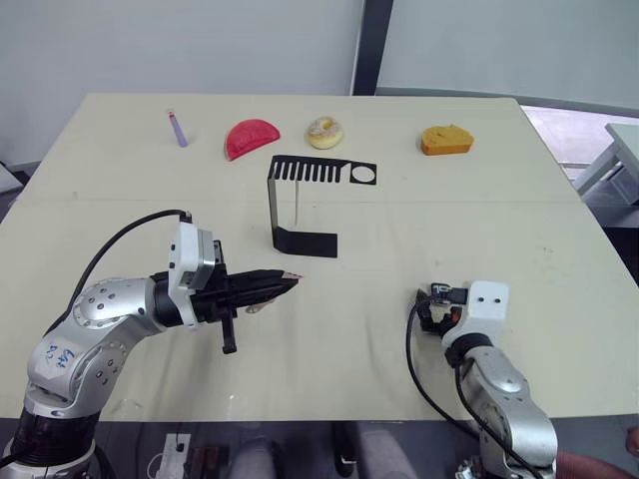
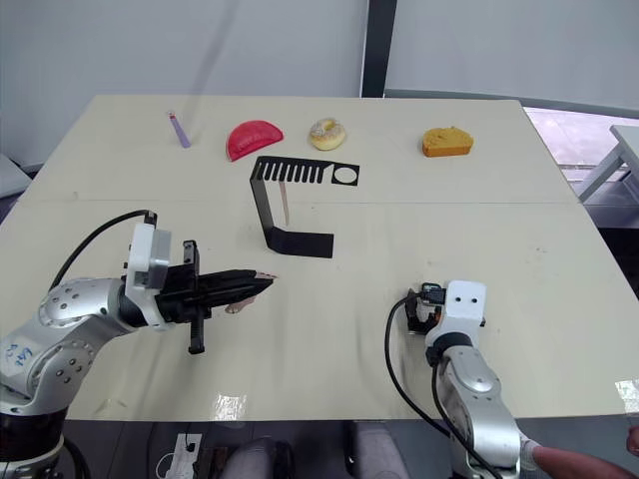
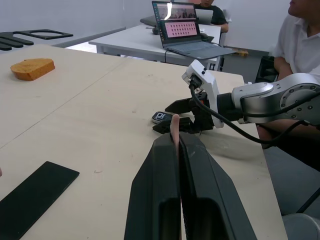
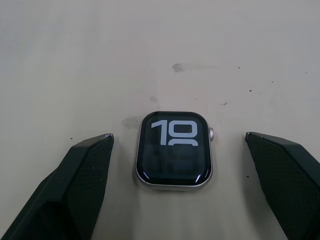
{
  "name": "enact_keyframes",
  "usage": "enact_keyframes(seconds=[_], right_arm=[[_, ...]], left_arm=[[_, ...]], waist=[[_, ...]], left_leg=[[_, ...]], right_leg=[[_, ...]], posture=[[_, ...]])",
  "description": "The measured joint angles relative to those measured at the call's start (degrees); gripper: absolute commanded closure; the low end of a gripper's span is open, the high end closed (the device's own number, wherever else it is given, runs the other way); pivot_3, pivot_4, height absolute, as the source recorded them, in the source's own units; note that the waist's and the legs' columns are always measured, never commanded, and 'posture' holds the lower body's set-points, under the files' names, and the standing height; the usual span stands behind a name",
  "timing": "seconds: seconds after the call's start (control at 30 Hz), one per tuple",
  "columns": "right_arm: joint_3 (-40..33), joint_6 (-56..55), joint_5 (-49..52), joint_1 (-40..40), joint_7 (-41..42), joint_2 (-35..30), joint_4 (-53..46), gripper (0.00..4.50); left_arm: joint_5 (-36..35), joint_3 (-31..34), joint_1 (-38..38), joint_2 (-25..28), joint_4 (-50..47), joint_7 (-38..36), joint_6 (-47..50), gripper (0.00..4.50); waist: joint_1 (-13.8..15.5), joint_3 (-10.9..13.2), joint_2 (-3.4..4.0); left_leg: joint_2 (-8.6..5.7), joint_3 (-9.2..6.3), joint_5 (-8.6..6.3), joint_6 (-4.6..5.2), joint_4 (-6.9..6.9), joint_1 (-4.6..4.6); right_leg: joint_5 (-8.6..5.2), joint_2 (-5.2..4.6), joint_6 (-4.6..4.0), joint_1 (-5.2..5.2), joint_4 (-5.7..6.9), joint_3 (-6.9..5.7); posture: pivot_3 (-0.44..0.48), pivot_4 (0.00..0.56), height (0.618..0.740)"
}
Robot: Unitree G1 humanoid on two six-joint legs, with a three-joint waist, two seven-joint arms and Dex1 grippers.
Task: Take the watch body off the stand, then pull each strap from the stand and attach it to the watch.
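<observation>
Item 1, watch body (image 4: 174, 150): lies flat on the table (image 1: 519, 239), screen up, between the spread fingers of my right gripper (image 4: 180, 185), which is released and touches nothing.

Item 2, strap (image 3: 175, 127): pinched at its tip in my clenched left gripper (image 1: 283, 284), at about 9 o'clock from the watch and well apart from it.

Item 3, second strap (image 2: 286, 204): hangs from the comb slots of the stand (image 1: 300, 200), at 12 o'clock from my left gripper.

Step in hand, as I judge it: pick up the watch body with my right gripper. To do it well, close the right fingers on the case sides first, steady it, then lift it squarely off the table.

Other things: purple stick (image 1: 178, 129), red slice (image 1: 251, 138), doughnut (image 1: 324, 132), orange cake (image 1: 445, 140) along the far edge, none in the path. The right gripper's cable (image 1: 414, 349) lies near the watch.
</observation>
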Motion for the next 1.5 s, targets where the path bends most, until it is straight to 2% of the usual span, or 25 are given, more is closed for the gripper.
enact_keyframes(seconds=[0.5,0.6,0.73,0.77,1.07,1.2,1.37,1.5], right_arm=[[0.1,-0.1,-0.6,-0.8,-1.0,0.9,0.8,0.02],[0.1,-0.1,-0.7,-0.9,-1.0,0.9,1.0,0.78],[0.1,-0.1,-0.7,-1.3,-1.0,0.9,1.4,2.72],[0.1,-0.1,-0.6,-1.3,-1.0,0.9,1.4,2.90],[-0.4,-0.9,0.6,-2.3,0.0,-0.1,2.7,2.90],[-1.7,-0.4,5.9,-4.3,7.2,-5.5,3.6,2.90],[-7.9,11.3,19.9,-14.9,17.0,-14.9,3.7,2.90],[-10.6,29.6,36.7,-25.0,24.2,-19.3,8.4,2.90]], left_arm=[[0.0,-0.7,-0.4,-0.3,0.0,0.0,0.0,4.50],[0.0,-1.0,-0.4,-0.3,0.0,0.0,0.0,4.50],[0.0,-1.0,-0.7,-0.2,0.2,0.0,0.0,4.50],[0.0,-1.0,-0.9,0.0,0.3,0.0,0.0,4.50],[0.2,0.2,-1.6,0.5,0.5,0.0,0.0,4.50],[2.6,0.2,-1.7,0.6,0.9,0.0,-1.6,4.50],[11.4,0.2,-1.7,3.5,5.3,-3.4,-11.3,4.50],[18.1,-0.2,-2.3,3.9,9.7,-6.7,-21.3,4.50]], waist=[[0.0,-0.1,-0.09],[-0.1,-0.1,-0.13],[-0.1,-0.1,-0.14],[-0.1,-0.1,-0.14],[-0.2,-0.1,-0.18],[-0.2,-0.1,-0.13],[-0.1,0.0,-0.07],[0.0,0.0,-0.07]], left_leg=[[0.01,0.00,0.00,0.00,-0.01,-0.01],[0.01,0.00,0.00,0.00,-0.01,-0.01],[0.01,0.00,0.00,0.00,-0.02,-0.01],[0.01,0.00,0.00,0.00,-0.02,-0.01],[0.01,0.00,0.00,0.00,-0.02,0.00],[0.00,0.01,0.00,0.02,-0.01,0.00],[0.02,0.00,0.02,0.05,-0.03,0.02],[0.05,-0.02,0.01,0.11,-0.02,-0.01]], right_leg=[[0.00,0.00,0.00,0.00,-0.01,0.00],[0.00,0.00,0.00,0.01,-0.01,0.00],[0.00,0.00,0.00,0.00,0.00,0.00],[0.00,0.00,0.00,0.01,0.00,0.00],[0.00,0.00,0.00,0.02,0.00,0.00],[0.00,0.01,0.00,0.00,-0.01,0.01],[0.00,0.06,0.00,-0.01,-0.01,0.01],[0.00,0.06,-0.01,-0.03,-0.06,0.00]], posture=[[0.000,0.150,0.740],[0.000,0.150,0.740],[0.000,0.150,0.740],[0.000,0.150,0.740],[0.000,0.150,0.740],[0.000,0.150,0.740],[0.000,0.150,0.740],[0.000,0.150,0.740]])
